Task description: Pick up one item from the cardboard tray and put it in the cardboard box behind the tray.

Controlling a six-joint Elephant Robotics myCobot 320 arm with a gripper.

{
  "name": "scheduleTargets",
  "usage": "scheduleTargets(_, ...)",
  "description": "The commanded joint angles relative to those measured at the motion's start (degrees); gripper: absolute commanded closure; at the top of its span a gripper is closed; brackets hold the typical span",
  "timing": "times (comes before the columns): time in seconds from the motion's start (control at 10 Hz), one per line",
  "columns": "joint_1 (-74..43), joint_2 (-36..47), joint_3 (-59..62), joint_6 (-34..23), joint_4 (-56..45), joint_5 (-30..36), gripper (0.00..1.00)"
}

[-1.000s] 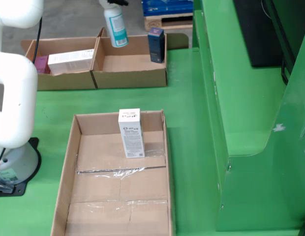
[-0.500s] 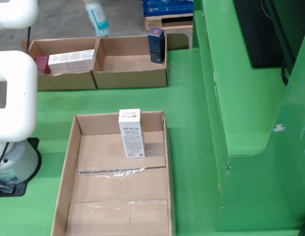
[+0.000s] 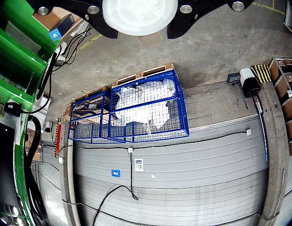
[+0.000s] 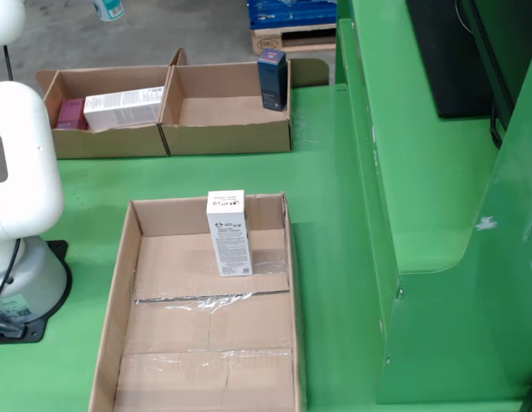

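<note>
On the green table (image 4: 335, 172), the most room is taken by the cardboard tray (image 4: 120, 283), which fills the 6 to 8 o'clock part of the fixed view. At 9 o'clock the white arm (image 4: 21, 172) is seen rising from its base. At 11 to 12 o'clock two open cardboard boxes are set side by side and touching: the left box (image 4: 111, 142) holds a white carton (image 4: 124, 107) lying flat and a small maroon box (image 4: 70, 112) just beside it, while in the right box (image 4: 227, 136) a dark blue carton (image 4: 272, 79) is stood upright at the back corner. Against the tray's far wall a white carton with print (image 4: 228, 232) is stood upright.

At the top edge, near 11 o'clock, a white bottle (image 4: 109, 9) is partly cut off. In the wrist view its round white end (image 3: 139, 14) is seen at 12 o'clock, closed between the black jaws of the gripper (image 3: 139, 16), above a blue wire cage (image 3: 132, 110).
</note>
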Motion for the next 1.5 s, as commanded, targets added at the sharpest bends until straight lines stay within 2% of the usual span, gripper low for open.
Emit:
scheduleTargets(0.0, 0.4, 1.6, 1.5, -4.0, 0.8, -0.6, 1.0)
scheduleTargets(1.1, 0.4, 1.6, 1.5, -4.9, 0.8, -0.6, 1.0)
scheduleTargets(1.4, -1.0, -0.1, 1.5, -3.1, 0.8, -0.6, 1.0)
